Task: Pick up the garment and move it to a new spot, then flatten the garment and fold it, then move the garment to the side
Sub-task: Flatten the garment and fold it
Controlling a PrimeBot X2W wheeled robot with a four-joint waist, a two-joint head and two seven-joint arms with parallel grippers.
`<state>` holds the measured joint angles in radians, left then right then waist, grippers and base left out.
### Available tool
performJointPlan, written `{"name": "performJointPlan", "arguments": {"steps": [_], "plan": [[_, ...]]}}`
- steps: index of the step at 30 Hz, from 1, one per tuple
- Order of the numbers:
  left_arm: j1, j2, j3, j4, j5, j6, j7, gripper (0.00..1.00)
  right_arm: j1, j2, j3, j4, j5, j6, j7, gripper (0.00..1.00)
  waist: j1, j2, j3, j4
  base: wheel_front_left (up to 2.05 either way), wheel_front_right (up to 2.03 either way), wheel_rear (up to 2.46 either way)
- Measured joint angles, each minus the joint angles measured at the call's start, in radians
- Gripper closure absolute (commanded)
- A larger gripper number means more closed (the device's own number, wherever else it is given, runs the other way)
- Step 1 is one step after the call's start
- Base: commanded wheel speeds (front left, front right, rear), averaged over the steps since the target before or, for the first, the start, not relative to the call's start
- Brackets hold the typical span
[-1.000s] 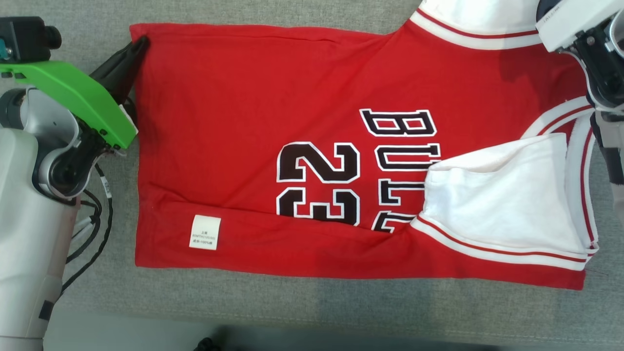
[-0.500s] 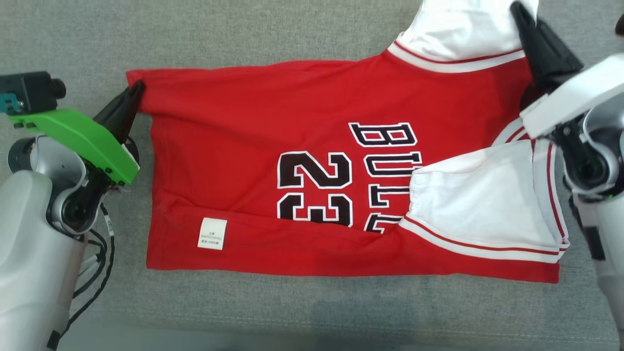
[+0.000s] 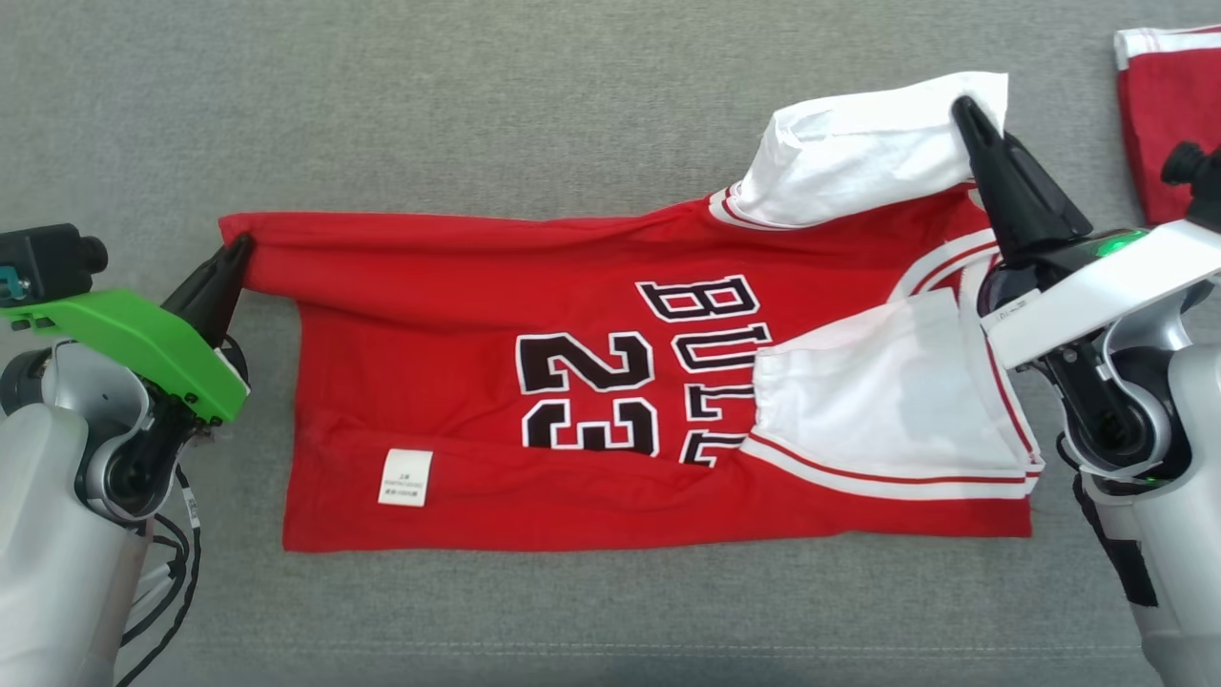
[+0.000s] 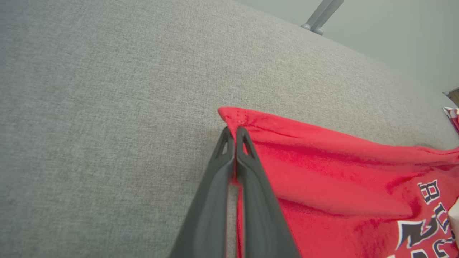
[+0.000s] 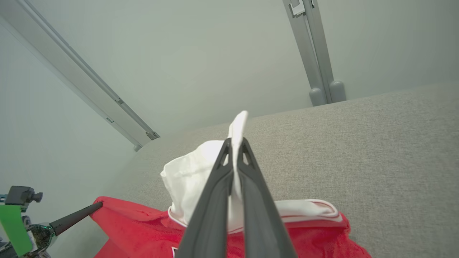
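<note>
Our left hand (image 3: 240,243) is pressed together on the far hem corner (image 3: 229,229) of the red jersey (image 3: 458,315). Our right hand (image 3: 963,105) pinches the tip of the far white sleeve (image 3: 858,143), which is raised off the cloth. The jersey lies lengthwise across the grey counter (image 3: 477,114) between the two hands. Its near long edge is already turned over, so the inside label (image 3: 405,477) faces up.

We judge that we are in the folding step, with the far long edge held at both ends. The next move calls for carrying both ends toward the near edge at an even height and pace. That way the edge comes down taut and straight over the near flap before either hand lets go.

The lettering (image 3: 706,343) is partly covered by the near flap and the near sleeve (image 3: 878,401). The label's print is too small to read. We cannot tell how many layers each hand holds. A second red garment (image 3: 1169,124) is cut off at the far right.
</note>
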<state>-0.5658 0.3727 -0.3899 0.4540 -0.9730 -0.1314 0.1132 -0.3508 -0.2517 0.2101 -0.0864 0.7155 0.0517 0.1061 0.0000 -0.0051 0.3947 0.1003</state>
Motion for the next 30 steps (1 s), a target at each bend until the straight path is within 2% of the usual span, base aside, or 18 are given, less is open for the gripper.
{"name": "performJointPlan", "arguments": {"steps": [8, 18, 30], "plan": [[-0.027, 0.007, -0.010, -0.046, -0.001, 0.000, -0.001, 1.00, 0.000, -0.064, -0.025, -0.062, -0.009, -0.020, 0.047, 1.00, 0.0000, 0.0000, 0.003, -0.050, 0.00, 0.00, 0.00], [-0.065, 0.001, -0.031, -0.046, 0.000, 0.000, -0.033, 1.00, -0.026, -0.068, -0.004, -0.073, -0.034, -0.029, 0.079, 1.00, 0.0000, 0.0000, 0.060, -0.049, 0.00, 0.00, 0.00], [-0.070, -0.021, -0.046, -0.044, -0.007, 0.000, -0.104, 1.00, -0.040, -0.071, -0.007, -0.090, -0.051, -0.037, 0.076, 1.00, 0.0000, 0.0000, 0.058, -0.022, 0.00, 0.00, 0.00]]}}
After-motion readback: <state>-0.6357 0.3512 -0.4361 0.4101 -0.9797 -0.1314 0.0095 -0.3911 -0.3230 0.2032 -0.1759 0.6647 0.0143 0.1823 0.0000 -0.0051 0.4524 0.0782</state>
